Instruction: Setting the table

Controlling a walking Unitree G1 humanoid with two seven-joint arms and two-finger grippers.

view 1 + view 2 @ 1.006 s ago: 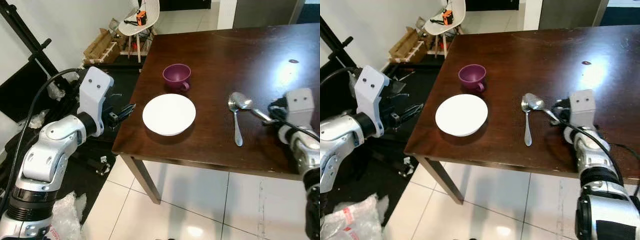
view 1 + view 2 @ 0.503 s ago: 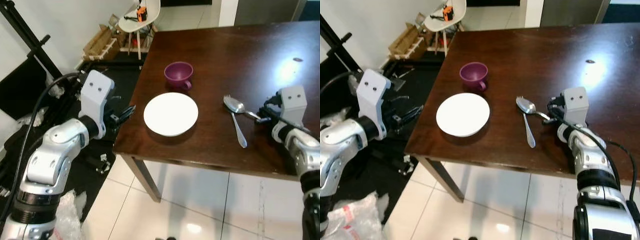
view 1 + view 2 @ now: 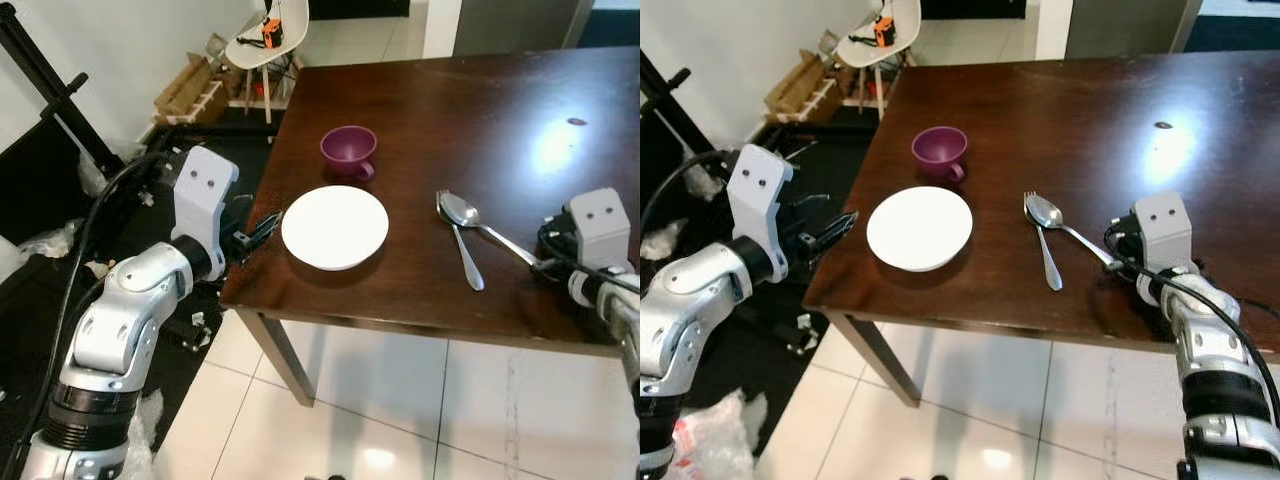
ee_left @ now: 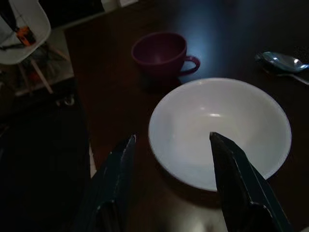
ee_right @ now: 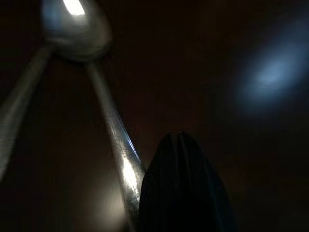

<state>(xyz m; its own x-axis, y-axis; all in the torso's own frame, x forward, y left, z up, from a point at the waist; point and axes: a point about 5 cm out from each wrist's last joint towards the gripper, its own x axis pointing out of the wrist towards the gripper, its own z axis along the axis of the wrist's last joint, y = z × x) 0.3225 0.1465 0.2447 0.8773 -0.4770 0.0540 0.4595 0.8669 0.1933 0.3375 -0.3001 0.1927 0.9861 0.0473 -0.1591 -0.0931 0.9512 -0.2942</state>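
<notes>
**Spoon laid flat beside the fork**

A second ago the spoon [image 3: 478,225] already lay by the right gripper [image 3: 1117,262], bowl on the table [image 3: 460,90]. It still lies on the wood, its bowl touching the fork [image 3: 458,243] head. The left gripper [image 3: 262,228] has moved closer to the white bowl [image 3: 334,226] (fingers spread toward its rim).

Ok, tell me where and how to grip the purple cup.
Take the purple cup by its rim wall, fingers straddling it from above: it stands upright and open. Its small handle points toward the spoon and fork, probably too tight for the left gripper.
</notes>
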